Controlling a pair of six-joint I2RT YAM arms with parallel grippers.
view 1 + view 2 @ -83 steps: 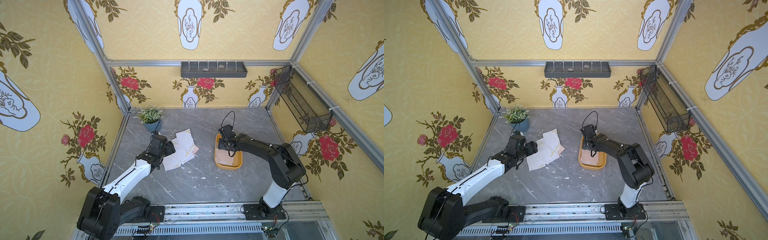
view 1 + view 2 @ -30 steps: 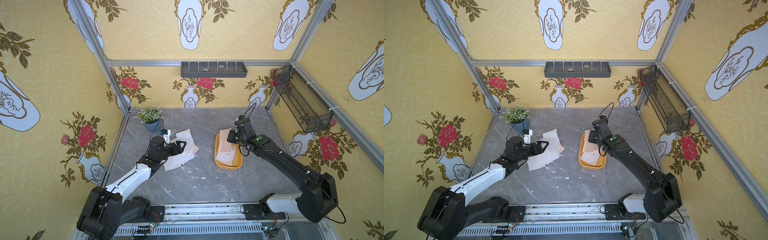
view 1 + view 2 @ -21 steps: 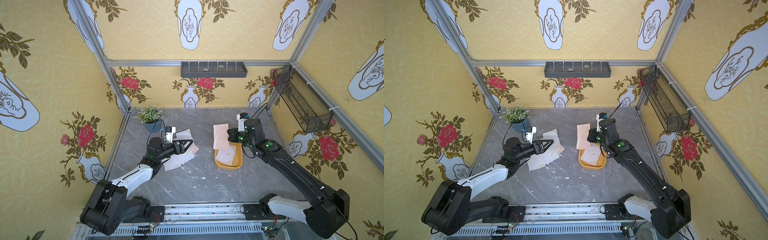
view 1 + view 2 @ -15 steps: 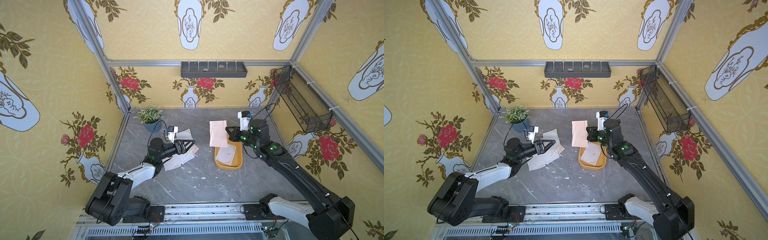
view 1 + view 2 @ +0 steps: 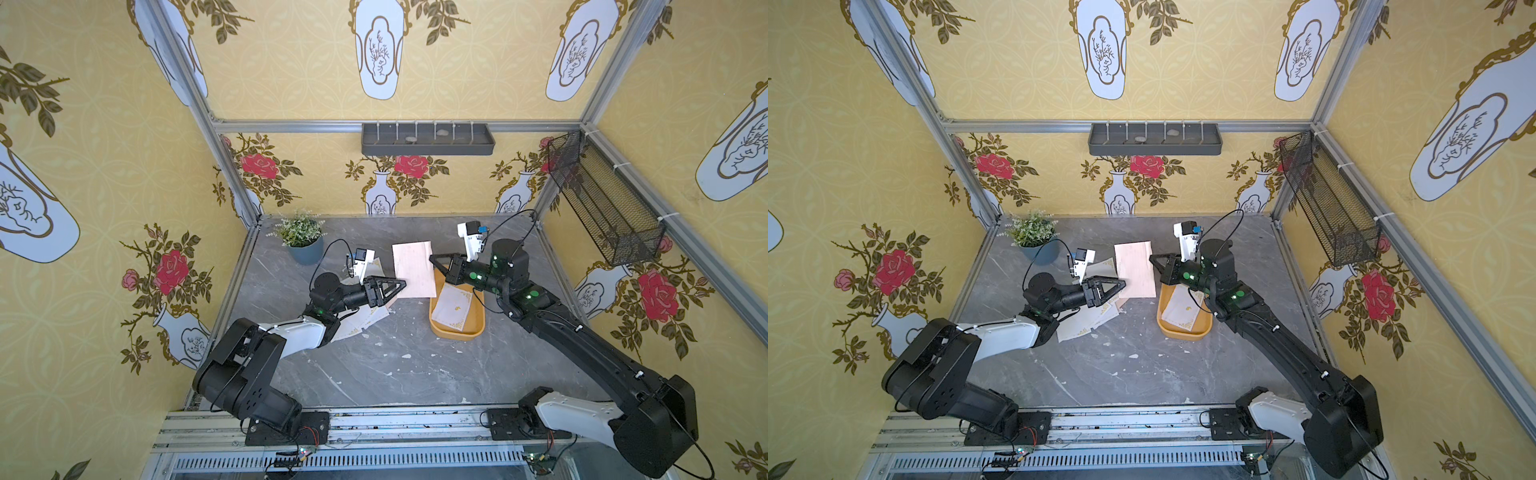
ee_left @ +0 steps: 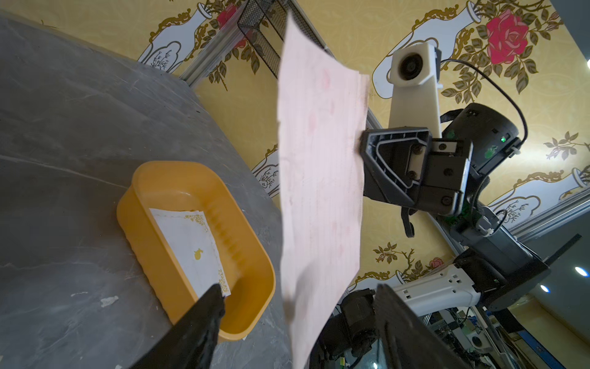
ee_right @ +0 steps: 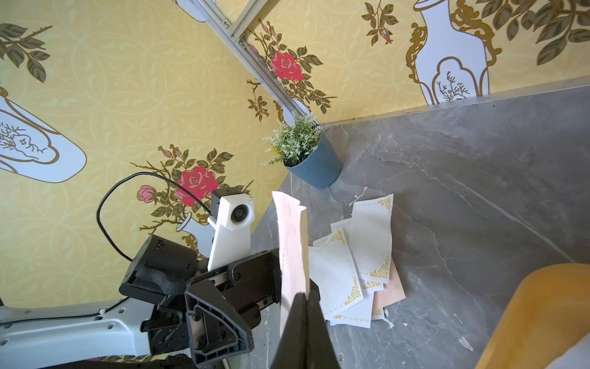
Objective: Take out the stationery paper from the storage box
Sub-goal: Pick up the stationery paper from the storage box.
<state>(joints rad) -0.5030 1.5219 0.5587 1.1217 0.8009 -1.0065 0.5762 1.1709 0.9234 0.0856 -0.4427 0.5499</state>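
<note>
A pale pink sheet of stationery paper (image 5: pixel 413 270) hangs upright in the air left of the mustard storage box (image 5: pixel 457 334), seen in both top views. My right gripper (image 7: pixel 300 297) is shut on one edge of it. My left gripper (image 6: pixel 297 306) is open, its two fingers straddling the sheet's opposite edge (image 6: pixel 319 175) without touching it. A white sheet with gold corners (image 6: pixel 191 242) still lies in the storage box (image 6: pixel 178 174). Several sheets (image 5: pixel 1088 320) lie piled on the table under my left arm.
A potted plant (image 5: pixel 301 241) stands at the back left corner. A dark grey shelf (image 5: pixel 428 139) hangs on the back wall and a black mesh basket (image 5: pixel 602 199) on the right wall. Small paper scraps dot the grey table (image 5: pixel 395 365).
My right gripper lifted the pink sheet out of the box and carried it left. My left gripper rose off the pile, turned toward the sheet, and its jaws narrowed a little.
</note>
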